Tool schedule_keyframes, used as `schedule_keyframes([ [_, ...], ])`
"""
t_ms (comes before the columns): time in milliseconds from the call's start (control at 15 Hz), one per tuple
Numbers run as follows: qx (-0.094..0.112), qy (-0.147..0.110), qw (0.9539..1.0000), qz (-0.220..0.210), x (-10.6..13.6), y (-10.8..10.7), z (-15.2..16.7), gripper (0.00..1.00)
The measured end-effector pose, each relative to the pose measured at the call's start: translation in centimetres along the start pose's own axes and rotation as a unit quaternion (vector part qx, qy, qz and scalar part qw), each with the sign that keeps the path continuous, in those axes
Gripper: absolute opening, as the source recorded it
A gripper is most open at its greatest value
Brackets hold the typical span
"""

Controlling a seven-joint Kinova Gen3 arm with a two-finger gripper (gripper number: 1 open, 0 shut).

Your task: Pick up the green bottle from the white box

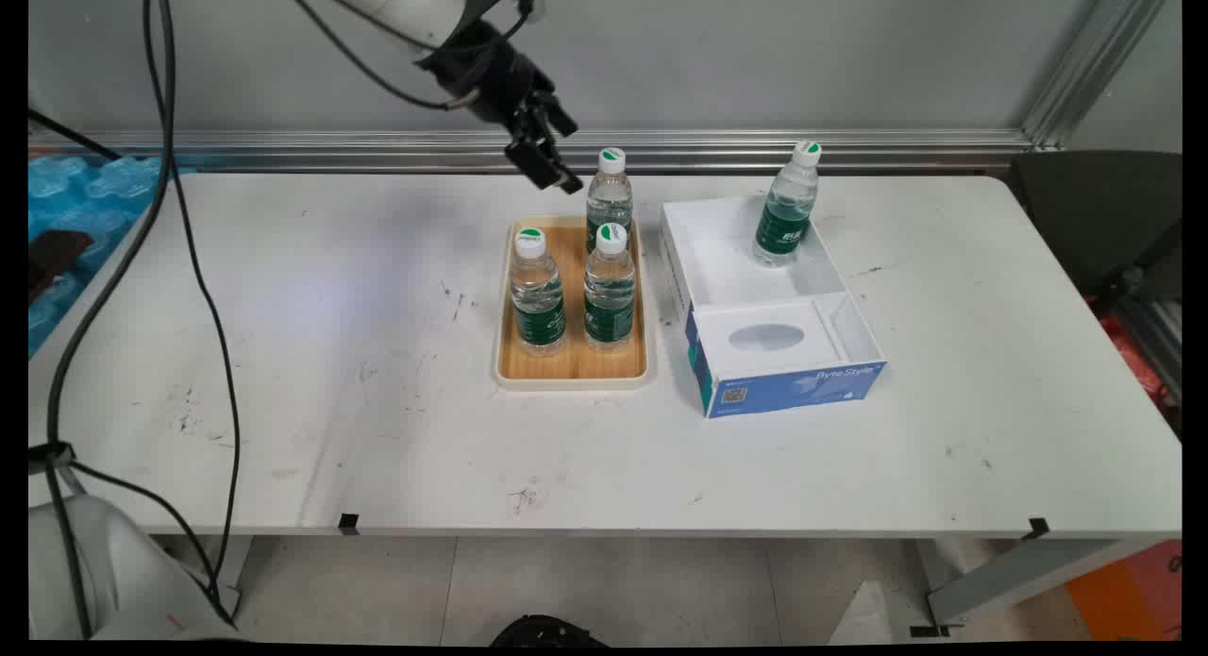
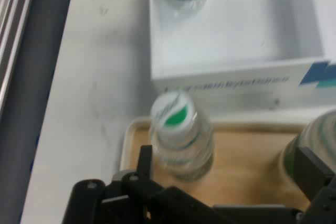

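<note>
Tray [image 1: 573,368] w/ 3 bottles [image 1: 538,293]; box [image 1: 788,382] w/ 1.

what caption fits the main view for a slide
Open pincer hovers above the tray holding three water bottles; a fourth bottle stands in the white box.

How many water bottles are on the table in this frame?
4. Three stand on the wooden tray: far bottle, near-left bottle, near-right bottle. The fourth bottle stands in the white box. None appear hidden.
</note>
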Motion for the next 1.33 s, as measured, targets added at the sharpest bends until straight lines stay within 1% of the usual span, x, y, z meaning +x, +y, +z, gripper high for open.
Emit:
schedule_keyframes([
  [200, -0.005, 0.011, 0.9998, 0.016, 2.8, 0.4, 0.4, 1.0],
  [400, 0.0, 0.029, 0.9989, 0.036, 5.6, 0.4, 1.8, 1.0],
  [467, 0.001, 0.033, 0.9987, 0.039, 6.1, 0.4, 2.2, 1.0],
  [733, 0.008, 0.061, 0.9966, 0.055, 9.3, 0.1, 4.9, 1.0],
  [1000, 0.012, 0.087, 0.9945, 0.056, 11.6, -0.7, 8.5, 1.0],
  [1333, 0.016, 0.107, 0.9927, 0.054, 12.8, -2.1, 13.0, 1.0],
])
